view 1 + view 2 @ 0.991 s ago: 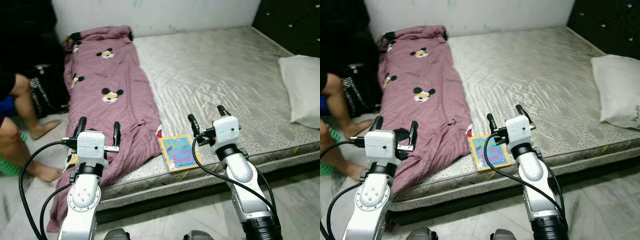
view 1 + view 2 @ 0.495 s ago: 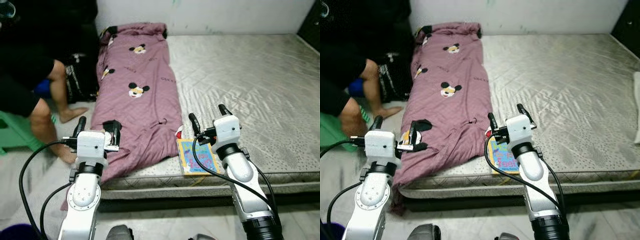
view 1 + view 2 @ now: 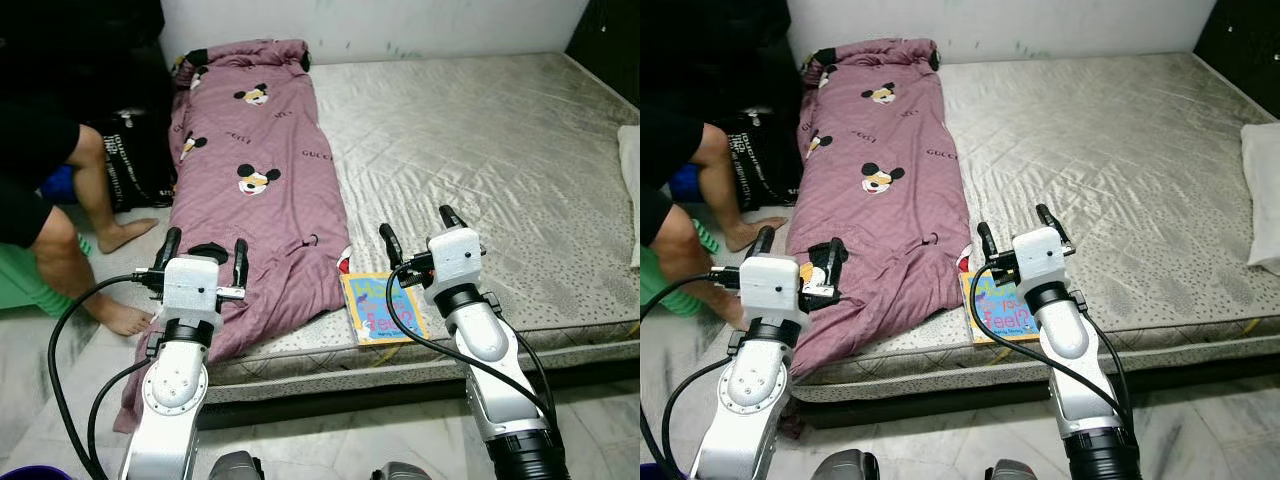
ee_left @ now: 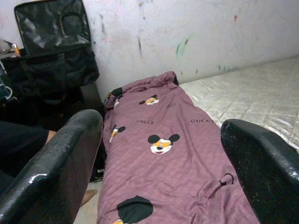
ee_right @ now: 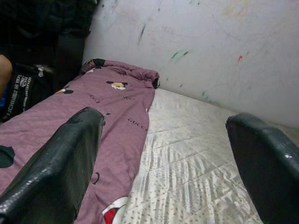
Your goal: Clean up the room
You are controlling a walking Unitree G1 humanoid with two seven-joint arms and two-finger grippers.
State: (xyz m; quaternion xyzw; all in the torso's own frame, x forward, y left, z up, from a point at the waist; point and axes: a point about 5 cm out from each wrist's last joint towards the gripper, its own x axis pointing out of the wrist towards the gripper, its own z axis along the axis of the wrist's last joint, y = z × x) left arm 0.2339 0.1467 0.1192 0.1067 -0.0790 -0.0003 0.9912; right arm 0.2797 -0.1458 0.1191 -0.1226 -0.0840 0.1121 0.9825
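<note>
I have both arms raised in front of the bed (image 3: pixel 480 130), and I take the bed as my reference. My left gripper (image 3: pixel 204 257) hangs over the near left corner of the bed with its fingers spread wide and nothing between them, above the lower end of the purple blanket (image 3: pixel 255 200). My right gripper (image 3: pixel 418 234) hangs over the near edge of the bed toward the middle, fingers also spread apart and empty. Just below it, a colourful picture book (image 3: pixel 383 308) lies flat on the mattress right at the near edge, touching the blanket's hem on its left side. The blanket, printed with cartoon mouse heads, runs lengthwise along the left side of the bed from the near corner, where it spills over the edge toward the floor, up to the wall at the far end. At the right edge of the bed I see part of a white pillow (image 3: pixel 1262 190). Beside the bed on the left, a person's bare legs (image 3: pixel 85 230) rest on the floor, and farther back against the wall stands a black bag (image 4: pixel 51 51).
</note>
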